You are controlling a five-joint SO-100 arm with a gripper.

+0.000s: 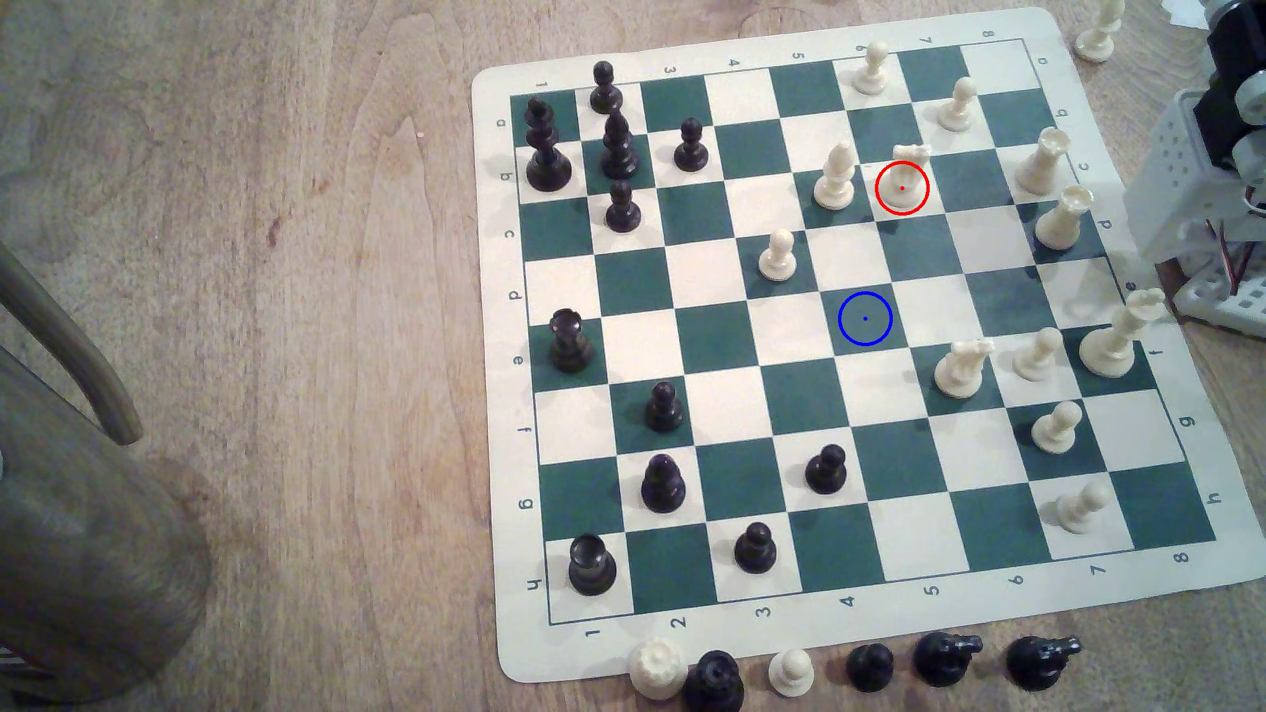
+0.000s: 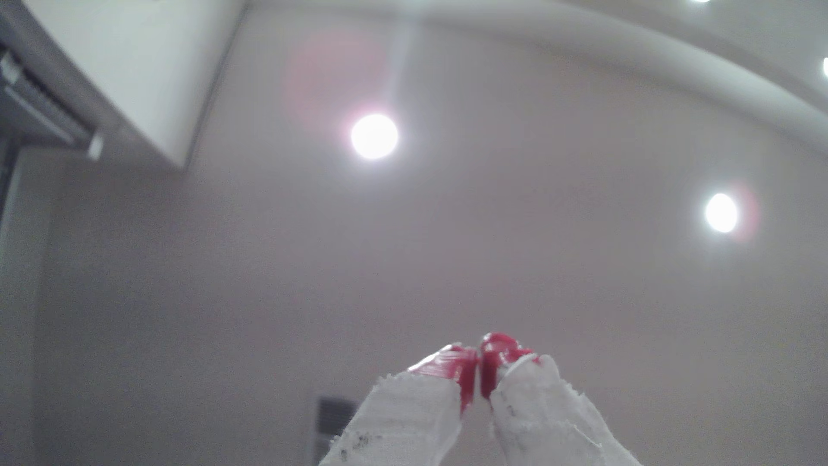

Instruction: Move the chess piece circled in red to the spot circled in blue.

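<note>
While the files are lettered a to h and the ranks numbered 1 to 8 along the border of the roll-up chess mat [image 1: 1123, 595], the cream knight [image 1: 903, 179] is seen upright on a cream square inside a red ring, just beside a cream bishop [image 1: 836, 176]. The blue-ringed green square [image 1: 865, 319] is left bare, two rows nearer the camera. Captured pieces are lined up off the mat's near edge. The arm's white base [image 1: 1206, 205] is parked at the exterior view's right, off the board. In the wrist view, the gripper [image 2: 478, 365] is pointed up at a lit ceiling, its red-tipped fingers [image 2: 457, 367] pressed together on nothing.
</note>
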